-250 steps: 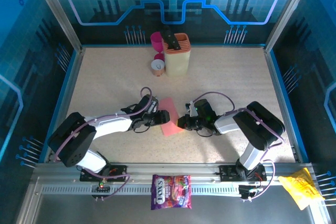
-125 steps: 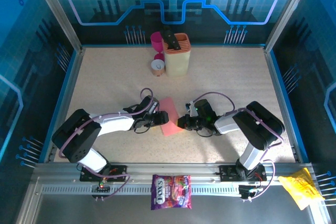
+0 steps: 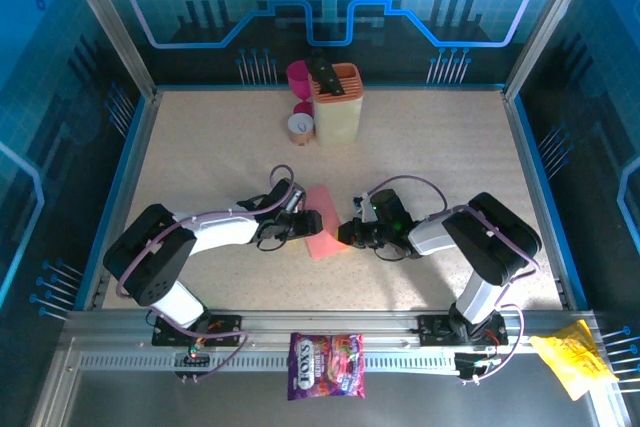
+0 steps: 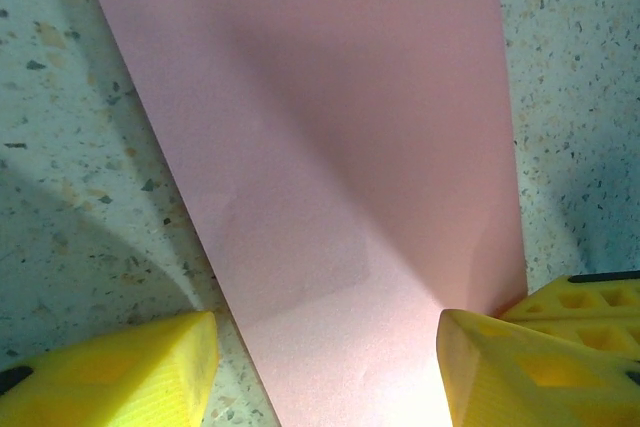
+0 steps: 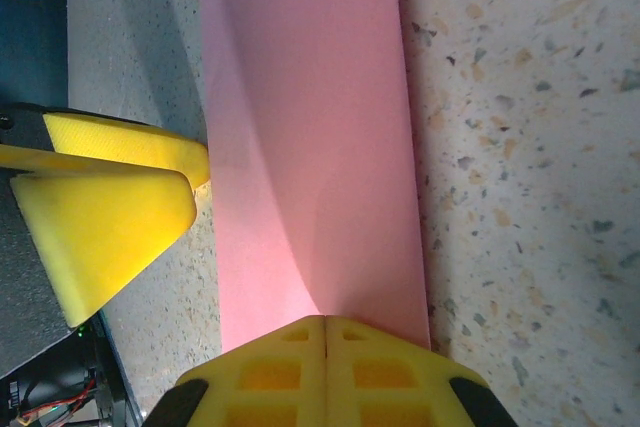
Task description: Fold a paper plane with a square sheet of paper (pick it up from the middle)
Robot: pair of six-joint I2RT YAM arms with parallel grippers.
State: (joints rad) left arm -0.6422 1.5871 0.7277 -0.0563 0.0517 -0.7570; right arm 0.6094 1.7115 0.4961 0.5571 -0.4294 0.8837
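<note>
The square sheet of paper (image 3: 323, 220), salmon pink and folded into a long strip, lies mid-table between both grippers. My left gripper (image 3: 307, 223) is open at its left side. In the left wrist view its yellow fingers (image 4: 150, 367) straddle the near end of the sheet (image 4: 330, 177), one on the table and one at the sheet's right edge (image 4: 325, 357). My right gripper (image 3: 346, 234) is shut on the sheet's right end. In the right wrist view the closed tips (image 5: 325, 325) pinch the paper (image 5: 310, 107), and a curved lifted layer runs into their seam. The paper plane is not formed.
At the back middle stand a yellow holder (image 3: 337, 104), a magenta cup (image 3: 298, 75) and a small round tub (image 3: 300, 127). A purple candy bag (image 3: 326, 365) and a yellow bag (image 3: 572, 360) lie on the front rail. Blue walls (image 3: 126, 172) fence the table.
The left arm's elbow has shifted slightly right and back; its gripper stays at the sheet's left edge. The right arm and the sheet have not moved.
</note>
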